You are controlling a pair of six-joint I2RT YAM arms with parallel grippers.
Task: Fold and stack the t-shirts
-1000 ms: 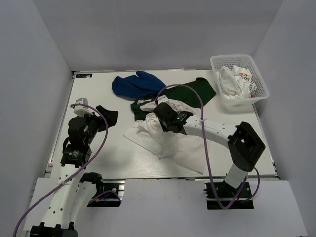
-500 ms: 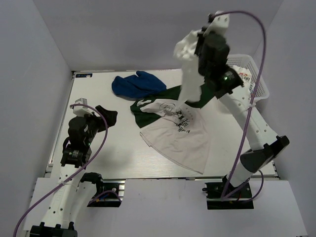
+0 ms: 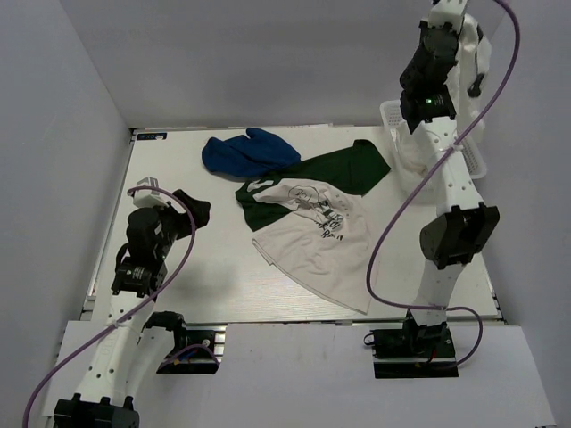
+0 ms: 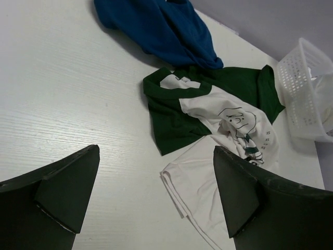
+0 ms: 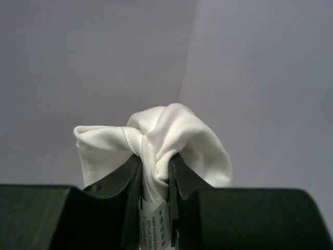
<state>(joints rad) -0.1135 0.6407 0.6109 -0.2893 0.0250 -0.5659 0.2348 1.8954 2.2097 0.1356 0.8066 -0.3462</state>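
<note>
My right gripper (image 5: 155, 172) is shut on a bunched white t-shirt (image 5: 156, 138), its care label between the fingers. In the top view that gripper (image 3: 451, 11) is raised high at the back right, with the white cloth (image 3: 475, 55) hanging beside it. A royal blue t-shirt (image 3: 245, 152) lies crumpled at the back. A white t-shirt with dark green sleeves and dark print (image 3: 321, 241) lies in the table's middle. My left gripper (image 3: 192, 210) stands open and holds nothing at the left; its view shows the blue (image 4: 161, 26) and the green-sleeved white (image 4: 218, 166) shirts.
A white mesh basket (image 3: 389, 114) stands at the back right, mostly hidden behind my raised right arm; it also shows in the left wrist view (image 4: 307, 78). Grey walls enclose the white table (image 3: 187, 267) on three sides.
My right arm has swung up from the middle of the table to high at the back right, carrying the white t-shirt. The printed white shirt now lies uncovered. The left arm has barely moved.
</note>
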